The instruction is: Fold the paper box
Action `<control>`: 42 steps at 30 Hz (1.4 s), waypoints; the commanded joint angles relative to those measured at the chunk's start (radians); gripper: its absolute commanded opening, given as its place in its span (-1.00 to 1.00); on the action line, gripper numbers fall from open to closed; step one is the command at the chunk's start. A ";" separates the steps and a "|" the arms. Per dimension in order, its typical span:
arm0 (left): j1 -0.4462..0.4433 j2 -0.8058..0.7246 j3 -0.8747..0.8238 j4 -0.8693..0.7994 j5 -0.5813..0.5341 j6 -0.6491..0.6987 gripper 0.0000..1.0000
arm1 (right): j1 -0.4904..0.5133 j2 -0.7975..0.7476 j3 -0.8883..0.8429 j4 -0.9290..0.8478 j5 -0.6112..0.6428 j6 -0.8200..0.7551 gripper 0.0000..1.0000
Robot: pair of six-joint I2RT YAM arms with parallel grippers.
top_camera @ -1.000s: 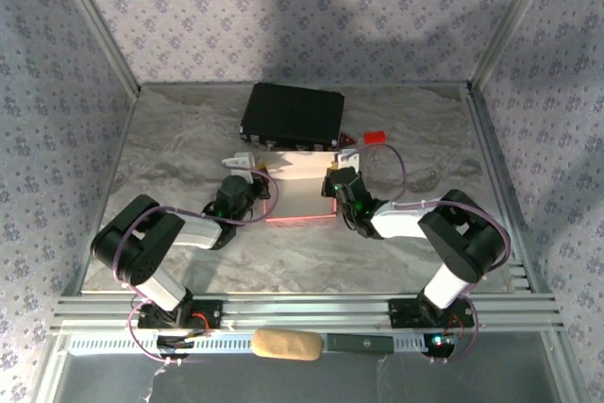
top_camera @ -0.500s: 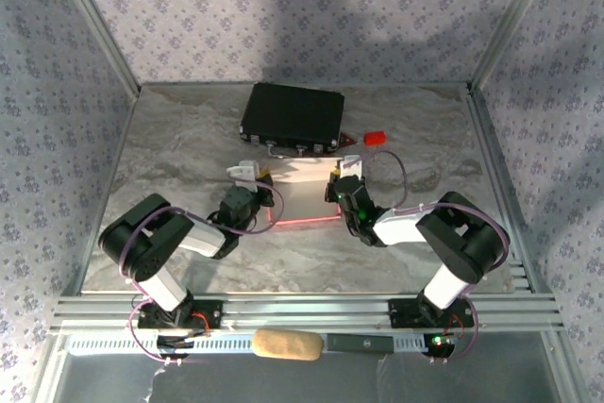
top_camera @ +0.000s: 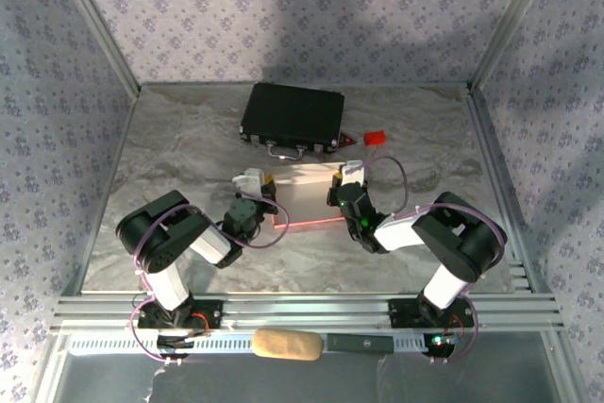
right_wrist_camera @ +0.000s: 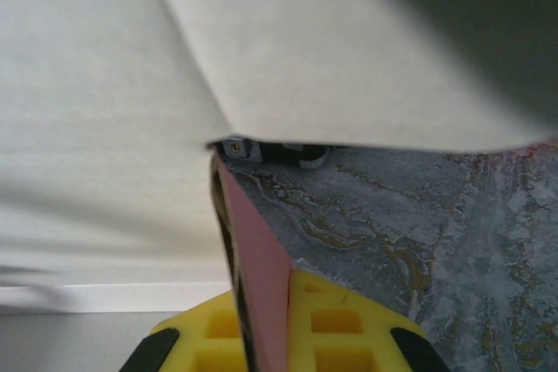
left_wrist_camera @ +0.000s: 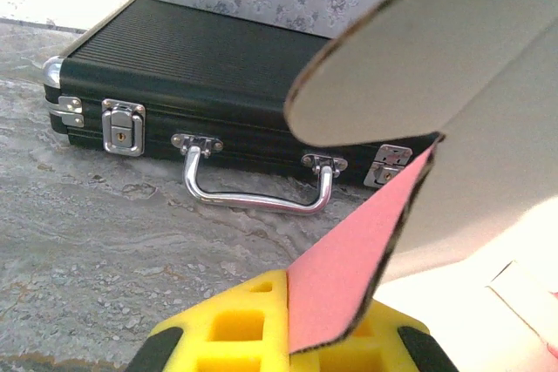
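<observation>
Mid-table, near the case (top_camera: 293,115): box (top_camera: 307,197) half-formed between the arms. The left claw (top_camera: 268,193) is pinched on its left wall, the right claw (top_camera: 336,193) on its right. Best bet: raise both walls evenly, square to base, no tugging thin card.

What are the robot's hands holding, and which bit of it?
Both hold the paper box. The left gripper pinches its left side panel, and the right gripper pinches its right side panel.
</observation>
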 commanded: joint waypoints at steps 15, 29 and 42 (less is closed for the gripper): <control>-0.117 0.136 -0.005 0.055 -0.070 0.011 -1.00 | 0.038 -0.076 -0.028 -0.160 -0.045 0.059 -0.99; -0.170 0.199 0.012 0.053 -0.179 -0.011 -1.00 | 0.044 -0.219 -0.025 -0.348 -0.062 0.210 -0.53; -0.200 0.221 0.018 0.053 -0.235 -0.014 -1.00 | 0.030 -0.297 -0.007 -0.503 -0.123 0.278 -0.25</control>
